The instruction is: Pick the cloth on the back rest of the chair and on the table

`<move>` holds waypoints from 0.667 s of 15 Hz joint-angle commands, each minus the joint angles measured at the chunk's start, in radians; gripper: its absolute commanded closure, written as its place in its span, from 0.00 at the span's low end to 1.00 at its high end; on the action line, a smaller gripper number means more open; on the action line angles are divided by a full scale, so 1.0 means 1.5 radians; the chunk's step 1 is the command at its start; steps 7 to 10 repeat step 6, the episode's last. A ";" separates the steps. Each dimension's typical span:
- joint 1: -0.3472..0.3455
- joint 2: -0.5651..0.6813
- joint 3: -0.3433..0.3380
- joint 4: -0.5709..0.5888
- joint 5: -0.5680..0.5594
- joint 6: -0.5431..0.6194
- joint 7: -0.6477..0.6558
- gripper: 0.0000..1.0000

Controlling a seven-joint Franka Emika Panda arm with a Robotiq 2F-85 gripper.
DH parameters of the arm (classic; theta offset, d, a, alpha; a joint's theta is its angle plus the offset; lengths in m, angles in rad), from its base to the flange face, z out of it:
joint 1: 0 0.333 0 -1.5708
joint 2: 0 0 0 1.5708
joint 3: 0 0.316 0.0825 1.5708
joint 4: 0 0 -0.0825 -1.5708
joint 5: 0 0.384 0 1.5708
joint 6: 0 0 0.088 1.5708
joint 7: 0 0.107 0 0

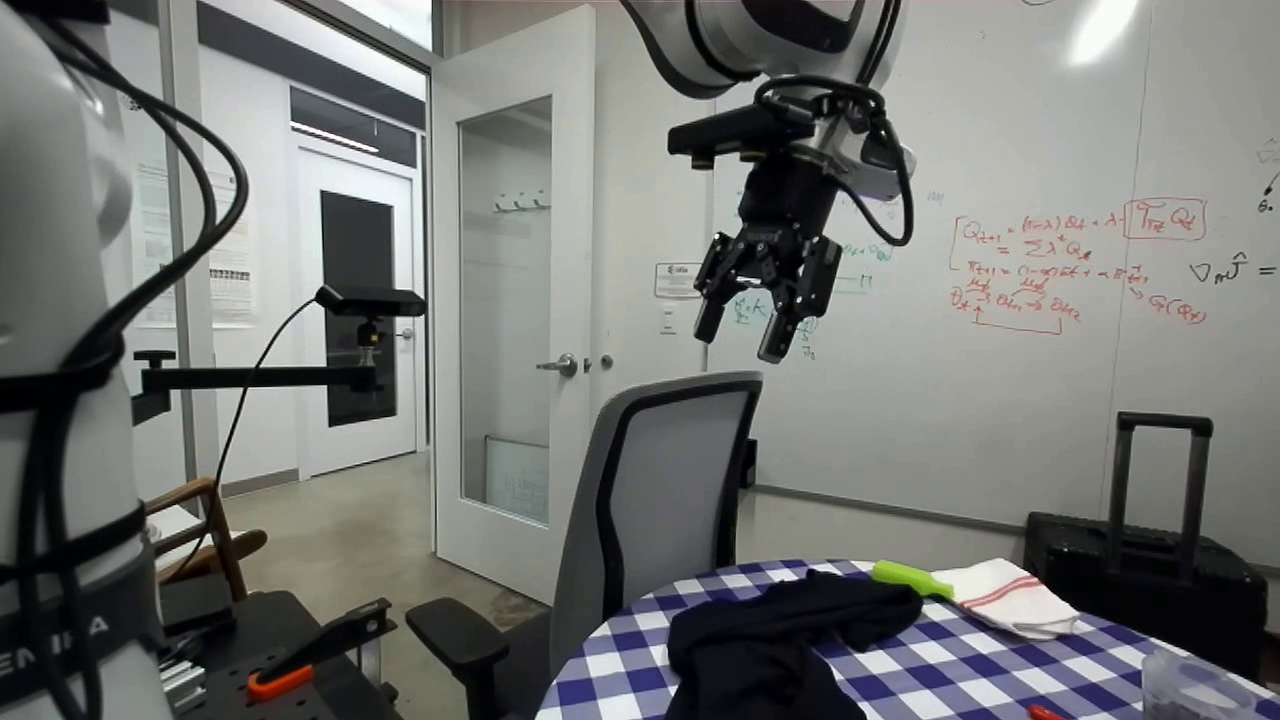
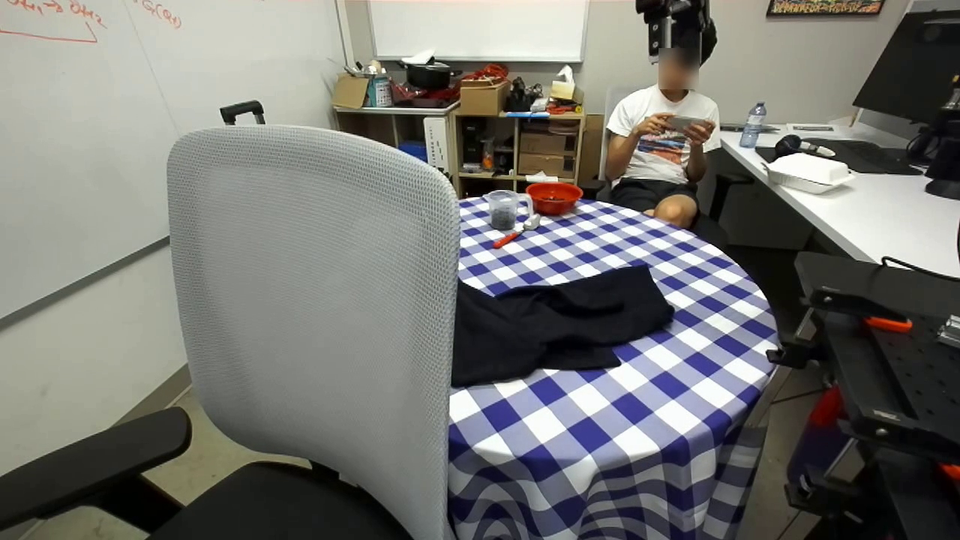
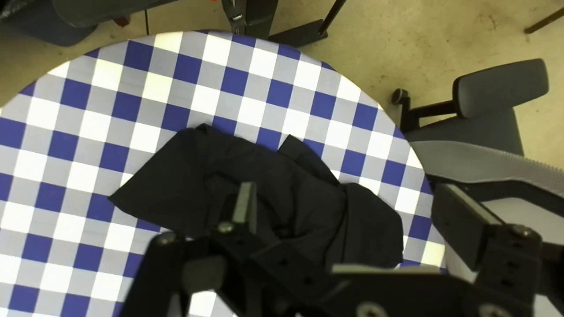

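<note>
The black cloth (image 1: 780,645) lies crumpled on the table (image 1: 625,665) with its blue-white checkered cover. In an exterior view the cloth (image 2: 555,322) is partly hidden behind the chair's grey back rest (image 2: 315,262). The back rest (image 1: 670,490) is bare and stands at the table's edge. My gripper (image 1: 742,336) is open and empty, pointing down, high above the back rest and table. In the wrist view the cloth (image 3: 264,171) lies below the spread fingers (image 3: 352,209), well apart from them; the back rest (image 3: 476,160) is at the right edge.
A white towel (image 1: 1010,597) and a green-handled item (image 1: 910,578) lie on the table. A clear cup (image 2: 502,210), a red bowl (image 2: 553,197) and a red-handled spoon (image 2: 510,238) are at its far side. A person (image 2: 664,142) sits beyond. A black suitcase (image 1: 1150,580) stands by the whiteboard.
</note>
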 commanded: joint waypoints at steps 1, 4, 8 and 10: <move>0.007 -0.011 -0.006 -0.007 0.001 0.001 -0.019 0.00; 0.008 -0.020 -0.006 -0.014 0.001 0.004 -0.036 0.00; 0.008 -0.020 -0.006 -0.015 0.001 0.005 -0.037 0.00; 0.008 -0.020 -0.006 -0.015 0.001 0.005 -0.037 0.00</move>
